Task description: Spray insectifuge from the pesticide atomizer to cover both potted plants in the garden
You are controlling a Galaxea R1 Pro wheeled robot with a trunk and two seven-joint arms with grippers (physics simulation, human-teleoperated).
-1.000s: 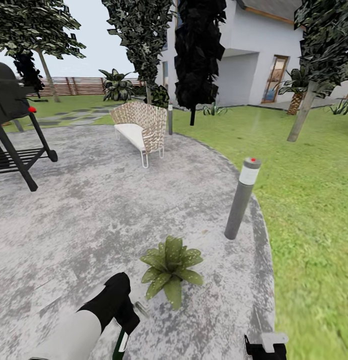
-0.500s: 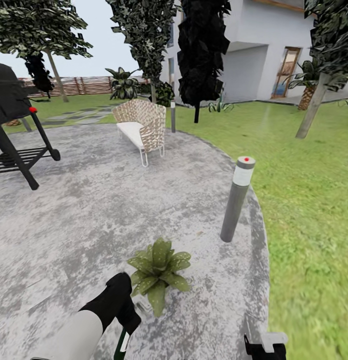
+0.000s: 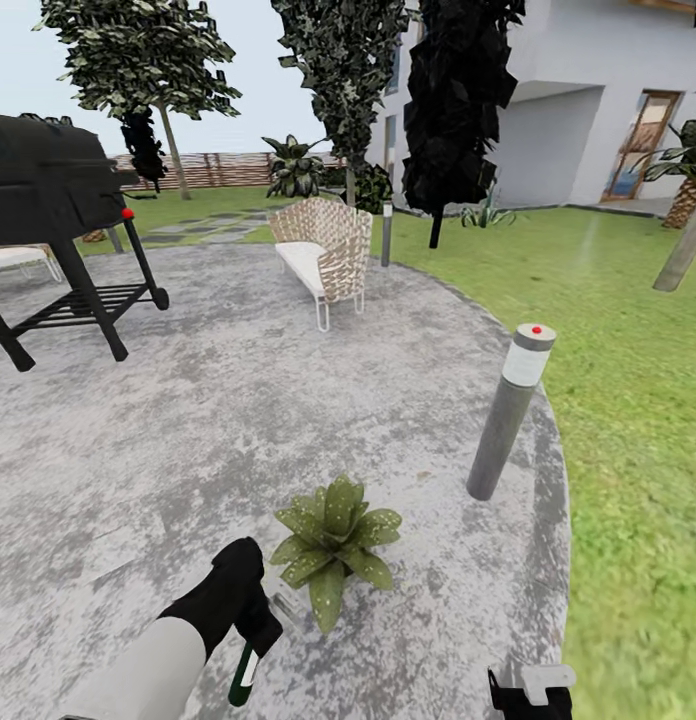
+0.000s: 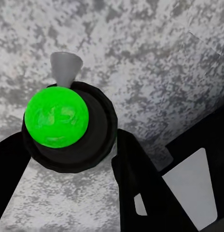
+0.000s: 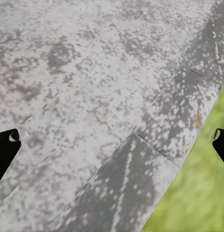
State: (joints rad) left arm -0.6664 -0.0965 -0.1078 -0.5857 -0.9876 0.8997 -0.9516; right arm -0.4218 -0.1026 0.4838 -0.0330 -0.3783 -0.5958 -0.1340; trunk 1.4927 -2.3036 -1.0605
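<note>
Down at the lower left of the head view, the left arm reaches forward from the frame's bottom edge, white forearm then black wrist, with the left tool (image 3: pixel 250 640) pointing down at the patio (image 3: pixel 188 430). A dark green atomizer (image 3: pixel 242 676) hangs in it, just left of the potted plant (image 3: pixel 333 535), which sits on the paving at lower centre. The right tool (image 3: pixel 530 695) peeks in at the bottom right edge; from here I cannot tell its state.

Looking along the left wrist, black fingers (image 4: pixel 136 179) are clamped on the atomizer's black head with its bright green cap (image 4: pixel 56 116), grey nozzle ahead.

Along the right wrist, both fingertips (image 5: pixel 6 147) stand wide apart over paving beside the lawn (image 5: pixel 199 193).
</note>
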